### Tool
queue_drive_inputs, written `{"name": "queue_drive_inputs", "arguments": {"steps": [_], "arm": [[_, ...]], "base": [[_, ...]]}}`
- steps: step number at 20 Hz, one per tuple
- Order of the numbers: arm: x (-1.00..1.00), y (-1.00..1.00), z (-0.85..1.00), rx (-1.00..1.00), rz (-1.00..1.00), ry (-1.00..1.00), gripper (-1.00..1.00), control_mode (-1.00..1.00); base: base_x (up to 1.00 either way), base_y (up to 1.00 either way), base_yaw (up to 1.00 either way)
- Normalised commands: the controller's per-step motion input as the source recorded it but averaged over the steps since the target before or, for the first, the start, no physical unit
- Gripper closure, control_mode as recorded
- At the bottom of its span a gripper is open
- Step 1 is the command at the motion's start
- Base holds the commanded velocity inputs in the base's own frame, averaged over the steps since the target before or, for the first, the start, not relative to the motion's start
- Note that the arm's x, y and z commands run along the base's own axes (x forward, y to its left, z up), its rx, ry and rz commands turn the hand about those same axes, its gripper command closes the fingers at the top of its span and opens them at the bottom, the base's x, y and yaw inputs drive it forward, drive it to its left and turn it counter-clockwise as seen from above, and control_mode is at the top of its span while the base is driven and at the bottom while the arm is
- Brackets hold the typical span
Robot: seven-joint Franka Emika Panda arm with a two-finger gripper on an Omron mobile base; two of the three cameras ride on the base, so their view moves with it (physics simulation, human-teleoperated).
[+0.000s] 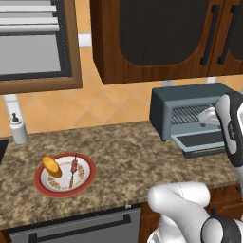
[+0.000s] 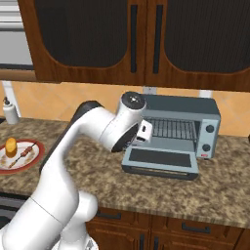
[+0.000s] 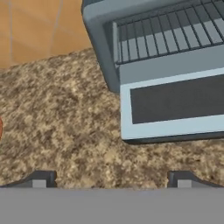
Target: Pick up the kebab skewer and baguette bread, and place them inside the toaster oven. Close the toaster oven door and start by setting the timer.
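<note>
Meanwhile the gripper (image 3: 111,178) hangs over bare granite counter (image 3: 65,131), jaws spread wide and holding nothing. Its camera shows the toaster oven (image 3: 109,52) with its door (image 3: 175,103) folded down; the left base view adds the plate (image 1: 86,179) bearing baguette bread (image 1: 52,166) beside kebab skewer (image 1: 73,169).

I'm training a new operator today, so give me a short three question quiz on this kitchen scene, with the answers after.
1. True or false: the toaster oven door is shut.
2. The kebab skewer and baguette bread lie on: A) the oven rack, B) the red-rimmed plate, C) the bare counter?
3. Fill in: the gripper fingers stand ____, holding nothing.

Key: 1 false, it is folded down in front of the toaster oven. 2 B. 3 open.
</note>
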Motion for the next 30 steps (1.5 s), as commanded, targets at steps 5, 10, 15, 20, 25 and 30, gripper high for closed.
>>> {"name": "queue_drive_inputs", "arguments": {"steps": [5, 10, 15, 20, 25, 30], "arm": [[0.32, -0.38, -0.16, -0.01, 0.00, -0.13, -1.00, -1.00], [0.00, -0.40, 0.00, -0.14, -0.01, -0.24, -1.00, -1.00], [0.27, -0.32, -0.02, -0.06, -0.02, -0.11, -1.00, -1.00], [0.47, -0.10, -0.04, 0.00, -0.03, -0.15, -1.00, -1.00], [0.43, -0.22, 0.00, 0.04, 0.00, -0.06, -1.00, -1.00], [0.31, -0.10, -0.07, 0.00, 0.00, -0.04, -1.00, -1.00]], "base": [[0.00, 0.00, 0.00], [0.00, 0.00, 0.00], [0.00, 0.00, 0.00], [0.00, 0.00, 0.00], [0.00, 0.00, 0.00], [0.00, 0.00, 0.00]]}}
